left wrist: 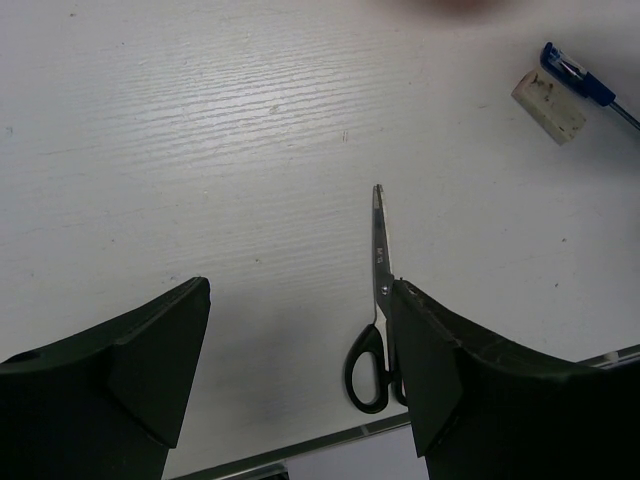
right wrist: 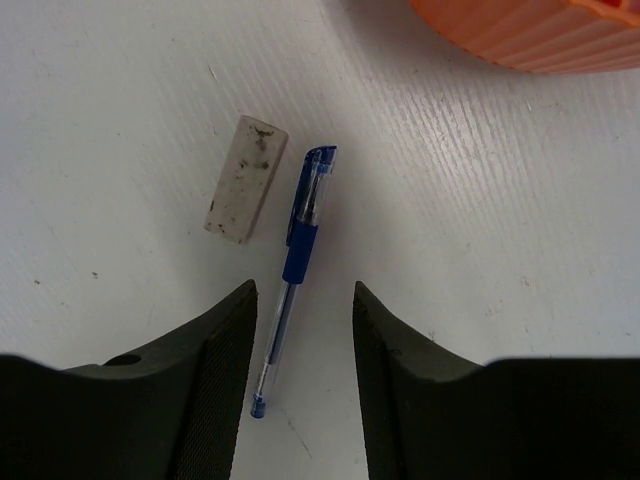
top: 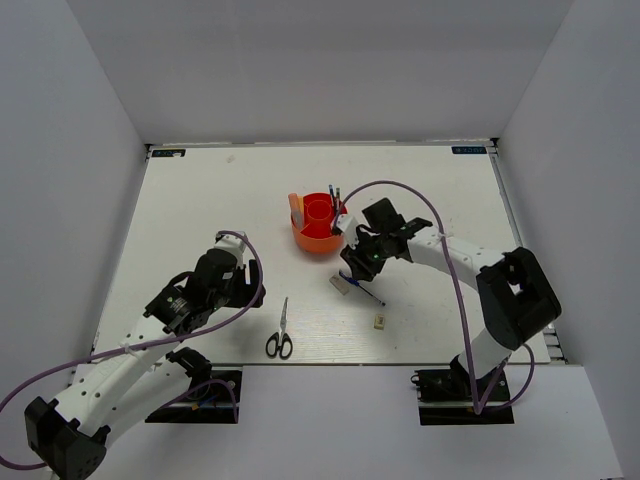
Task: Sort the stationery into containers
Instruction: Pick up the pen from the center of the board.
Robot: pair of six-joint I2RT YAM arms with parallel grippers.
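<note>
- Two thin dark pens stand in the orange tub near the middle of the surface; the scissors, blue pen, eraser and beige cube lie loose on it, so the sorting looks only partly done
- Right gripper hangs over the blue pen, jaws released and empty, one on each side of the clear barrel near the writing tip
- Pen's long axis runs straight out from between those jaws, cap end pointing away towards the tub, so closing would pinch across the barrel, which is what a clean grasp needs
- Eraser lies just beside the cap end, to its left in the wrist view, and seems out of the jaws' path
- Height of the jaws above the surface cannot be told
- Left gripper is spread wide and holds nothing; the scissors lie towards its right jaw, blades pointing away from the arm, handles partly hidden behind that jaw
- Right arm is plainly the nearer one to the pen; the likely step is to lower, close, then carry it the short way to the tub
</note>
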